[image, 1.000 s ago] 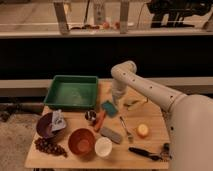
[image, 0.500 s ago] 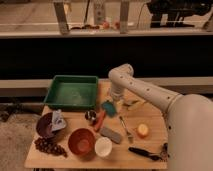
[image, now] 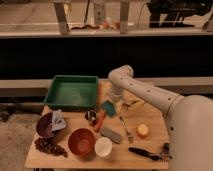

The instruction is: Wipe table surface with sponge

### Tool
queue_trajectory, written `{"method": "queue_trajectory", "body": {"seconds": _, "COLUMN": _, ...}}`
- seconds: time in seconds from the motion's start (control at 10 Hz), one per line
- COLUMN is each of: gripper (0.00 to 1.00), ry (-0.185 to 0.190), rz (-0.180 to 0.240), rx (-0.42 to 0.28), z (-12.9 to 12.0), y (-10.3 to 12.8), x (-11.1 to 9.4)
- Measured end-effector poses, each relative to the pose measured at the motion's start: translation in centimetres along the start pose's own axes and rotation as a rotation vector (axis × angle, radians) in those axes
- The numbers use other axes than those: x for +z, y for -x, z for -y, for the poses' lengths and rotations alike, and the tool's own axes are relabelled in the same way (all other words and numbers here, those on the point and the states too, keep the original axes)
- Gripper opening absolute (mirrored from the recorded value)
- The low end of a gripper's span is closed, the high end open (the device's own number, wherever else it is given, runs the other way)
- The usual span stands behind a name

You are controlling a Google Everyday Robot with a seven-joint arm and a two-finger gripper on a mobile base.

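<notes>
A light-brown wooden tabletop (image: 75, 160) is seen from the front, and many things are laid out on it. The white arm is reached in from the right and bent down at its elbow, so that the end effector (image: 114, 104) is brought low over the middle of the tabletop, just right of the green plastic tray (image: 72, 92). The teal-green sponge (image: 107, 107) is found directly at the tip of the end effector, touching it or nearly so, and is seen tilted rather than flat. The end effector is released, not clenched on the sponge, and whether the sponge is resting on the wood is not shown.

Just below the sponge, a reddish-orange elongated item (image: 100, 121) is laid at a slant, with a small dark round object (image: 90, 115) beside it on the left. A grey oblong block (image: 111, 134) is placed a little nearer the front edge, and a fork (image: 125, 129) is laid to its right. An orange fruit (image: 143, 130) is set further right, and a black-handled tool (image: 145, 152) is laid near the front right corner.

On the left side, a purple bowl (image: 44, 127) is seen with a crumpled grey-blue thing (image: 57, 120) at its rim. A bunch of dark grapes (image: 49, 146) is placed in front of it. A reddish-brown bowl (image: 81, 141) and a white cup (image: 103, 147) are set side by side near the front edge.
</notes>
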Motion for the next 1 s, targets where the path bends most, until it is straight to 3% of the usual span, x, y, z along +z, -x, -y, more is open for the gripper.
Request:
{"method": "queue_trajectory", "body": {"seconds": 0.6, "gripper": 0.80, "ry": -0.002, "rz": 0.021, "rx": -0.020, "z": -0.3, "y": 0.3, "x": 1.7}}
{"method": "queue_trajectory", "body": {"seconds": 1.0, "gripper": 0.80, "ry": 0.018, "rz": 0.027, "rx": -0.026, "z": -0.3, "y": 0.2, "x": 3.3}}
